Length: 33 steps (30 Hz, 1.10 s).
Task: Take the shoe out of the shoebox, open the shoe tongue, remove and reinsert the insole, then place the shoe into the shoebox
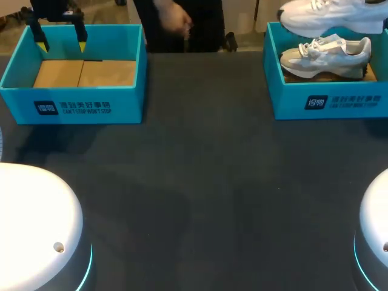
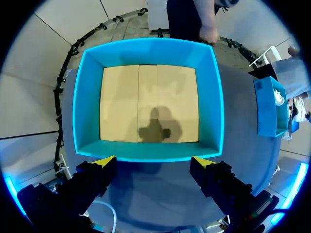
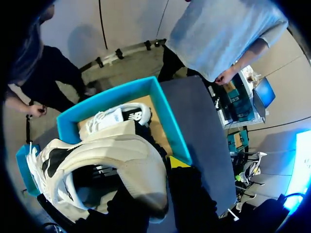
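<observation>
A white sneaker (image 3: 97, 165) is clamped in the right claw (image 3: 148, 177), gripped at what looks like its heel end and raised over a teal shoebox (image 3: 175, 131). A second sneaker (image 3: 116, 115) sits in that box, below and ahead of the claw. Only the right wrist view shows this grip. The head view catches the lifted sneaker (image 1: 330, 15) at its far edge with the upper part cut off and the claw itself out of frame. Below it are the boxed sneaker (image 1: 324, 56) and the shoebox (image 1: 330, 103) on the dark table (image 1: 200, 182).

At the wrist, one yellow tip shows beside the shoe. The other finger's tip is hidden behind the shoe's upper, and the box's floor is largely covered.

The left claw (image 1: 61, 43) hangs spread wide and holds nothing over the empty shoebox (image 1: 73, 108). In the left wrist view, both tips of the left claw (image 2: 153, 161) stand just over the nearest wall of the empty shoebox (image 2: 146, 51). The bare cardboard floor lies ahead of the claw and carries its shadow.
</observation>
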Each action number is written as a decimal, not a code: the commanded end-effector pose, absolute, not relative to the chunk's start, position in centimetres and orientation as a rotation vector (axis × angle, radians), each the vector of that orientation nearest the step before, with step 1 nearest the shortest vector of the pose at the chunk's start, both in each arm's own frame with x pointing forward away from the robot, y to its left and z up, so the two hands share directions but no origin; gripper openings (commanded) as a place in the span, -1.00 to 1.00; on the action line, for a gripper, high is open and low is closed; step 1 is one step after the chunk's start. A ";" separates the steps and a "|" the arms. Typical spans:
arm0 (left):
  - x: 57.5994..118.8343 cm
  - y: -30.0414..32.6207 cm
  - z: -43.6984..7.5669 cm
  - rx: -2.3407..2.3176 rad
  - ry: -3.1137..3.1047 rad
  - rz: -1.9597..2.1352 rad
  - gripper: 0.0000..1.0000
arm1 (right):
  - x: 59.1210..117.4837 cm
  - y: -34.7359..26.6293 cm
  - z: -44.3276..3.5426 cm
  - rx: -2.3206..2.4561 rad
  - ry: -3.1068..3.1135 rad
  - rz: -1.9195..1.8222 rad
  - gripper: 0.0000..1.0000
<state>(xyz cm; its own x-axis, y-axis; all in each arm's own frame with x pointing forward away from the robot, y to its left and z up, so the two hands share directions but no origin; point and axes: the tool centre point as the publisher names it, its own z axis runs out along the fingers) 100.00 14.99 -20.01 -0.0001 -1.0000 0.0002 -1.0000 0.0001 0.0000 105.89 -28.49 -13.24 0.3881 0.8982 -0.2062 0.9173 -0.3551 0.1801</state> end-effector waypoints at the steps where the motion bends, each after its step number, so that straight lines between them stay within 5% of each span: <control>1: 100.0 15.0 -20.0 2.221 -2.222 0.000 1.00 | 102.0 -26.3 -11.8 2.354 1.608 -0.038 -1.00; 10: 100.0 15.0 -20.0 2.221 -2.222 0.000 1.00 | 95.2 -20.5 -12.0 2.351 1.576 -0.080 -1.00; 24: 100.0 15.0 -20.0 2.221 -2.222 0.000 1.00 | 95.2 -20.5 -12.0 2.351 1.576 -0.080 -1.00; 33: 100.0 15.0 -20.0 2.221 -2.222 0.000 1.00 | 86.3 -12.9 -15.5 2.330 1.675 -0.126 -1.00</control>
